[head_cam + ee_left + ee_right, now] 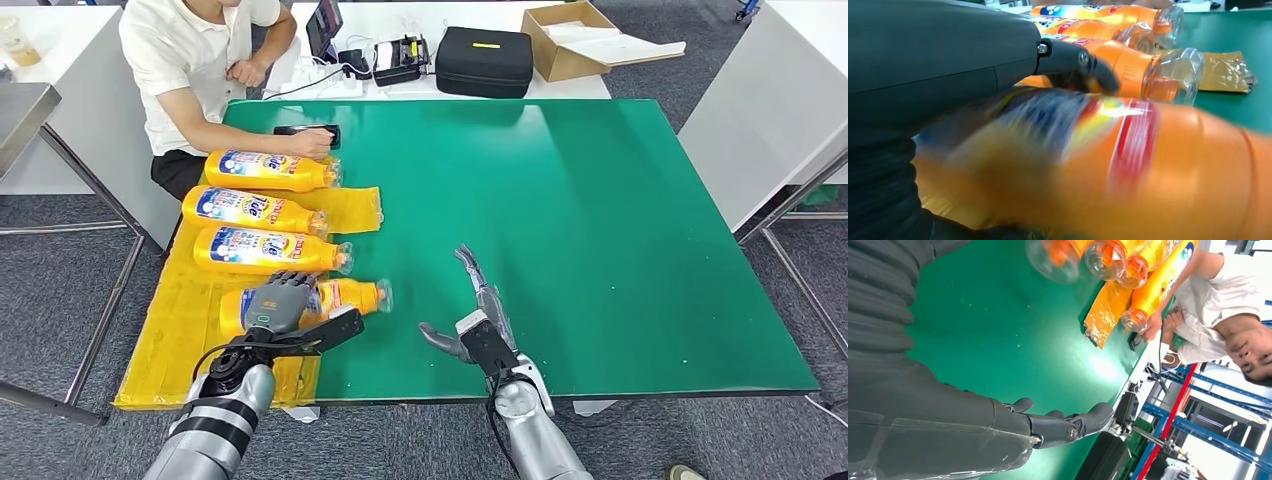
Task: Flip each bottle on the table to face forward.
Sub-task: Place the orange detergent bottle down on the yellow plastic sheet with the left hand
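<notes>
My left hand [278, 303] is over the nearest orange bottle [345, 297], lying on the yellow sheet [165, 345] at the green table's [600, 220] left edge. Three more bottles [268, 210] lie just beyond. My right hand [478, 315] hovers spread, holding nothing. A person's hand [312, 143] touches the farthest bottle.

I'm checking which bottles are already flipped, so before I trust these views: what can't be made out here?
- Nearest bottle: label covered by the left hand in the head view, motion-blurred in the left wrist view.
- Left hand's fingers: their pose is unclear, behind its cover.
- Far bottles: cut off by the right wrist picture's edge.
</notes>
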